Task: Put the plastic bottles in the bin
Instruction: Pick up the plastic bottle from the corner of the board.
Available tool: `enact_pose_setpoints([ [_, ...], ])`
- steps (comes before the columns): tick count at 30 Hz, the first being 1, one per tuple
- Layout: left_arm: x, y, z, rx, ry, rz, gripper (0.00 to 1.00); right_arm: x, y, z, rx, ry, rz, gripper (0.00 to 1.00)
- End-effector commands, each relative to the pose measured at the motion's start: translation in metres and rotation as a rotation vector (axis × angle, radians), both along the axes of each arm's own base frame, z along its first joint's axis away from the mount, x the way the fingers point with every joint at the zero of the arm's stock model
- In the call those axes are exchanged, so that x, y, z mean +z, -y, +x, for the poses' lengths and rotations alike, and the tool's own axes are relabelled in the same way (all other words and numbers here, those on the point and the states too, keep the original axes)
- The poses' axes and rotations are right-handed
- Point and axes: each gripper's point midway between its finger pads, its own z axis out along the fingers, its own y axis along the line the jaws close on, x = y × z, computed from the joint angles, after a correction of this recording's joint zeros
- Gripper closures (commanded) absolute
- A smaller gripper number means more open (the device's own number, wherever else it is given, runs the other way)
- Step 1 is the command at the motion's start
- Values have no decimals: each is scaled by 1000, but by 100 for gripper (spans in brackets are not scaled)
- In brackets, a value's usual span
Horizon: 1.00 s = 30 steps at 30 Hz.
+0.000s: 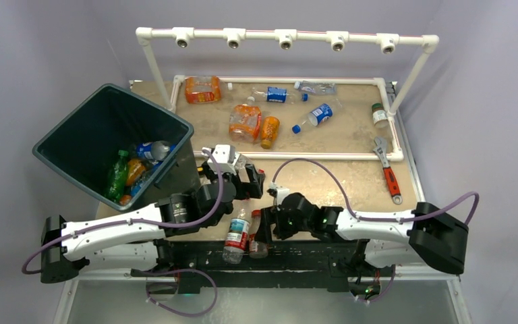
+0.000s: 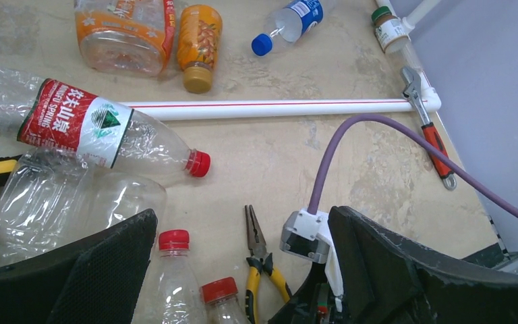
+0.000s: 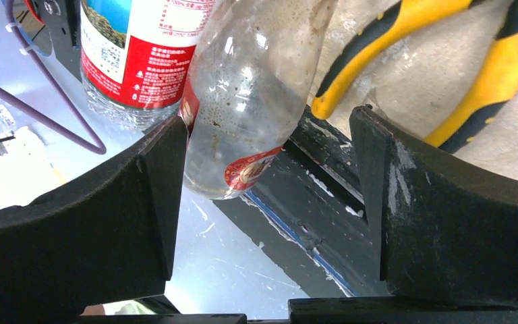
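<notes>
The dark bin [image 1: 61, 145] stands tilted at the left with several plastic bottles [image 1: 135, 169] inside. Two red-capped clear bottles [image 1: 237, 233] [image 1: 256, 237] lie at the table's near edge. My right gripper [image 1: 264, 228] [image 3: 268, 125] is open around the smaller one [image 3: 249, 101]; the left finger [image 3: 155, 196] touches it and the right finger stands apart. A red-labelled bottle [image 3: 141, 54] lies beside it. My left gripper [image 1: 251, 183] [image 2: 243, 216] hangs open and empty above those same two bottles [image 2: 174, 270] [image 2: 219, 297]. More bottles [image 2: 94, 128] [image 2: 54, 196] lie to its left.
Yellow-handled pliers [image 2: 263, 263] [image 3: 391, 40] lie beside the two bottles. A red-handled wrench [image 1: 388, 172] lies at the right. A white pipe frame [image 1: 290, 37] stands over the far half, where orange and clear bottles [image 1: 246, 121] [image 1: 313, 116] lie scattered. The right arm's cable [image 2: 391, 131] arcs over the table.
</notes>
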Motion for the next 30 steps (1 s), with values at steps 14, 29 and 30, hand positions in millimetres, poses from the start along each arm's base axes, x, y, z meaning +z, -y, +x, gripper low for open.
enact_pose_setpoints([
  [14,-1,18,-3,-31,-40,-64,1,19,-12,-7,33,-1,22,13],
  [29,-4,23,-4,-38,-52,-76,1,9,-15,-41,122,-163,48,11],
  [30,-4,23,-4,-37,-52,-78,1,7,-17,-41,125,-166,43,11],
])
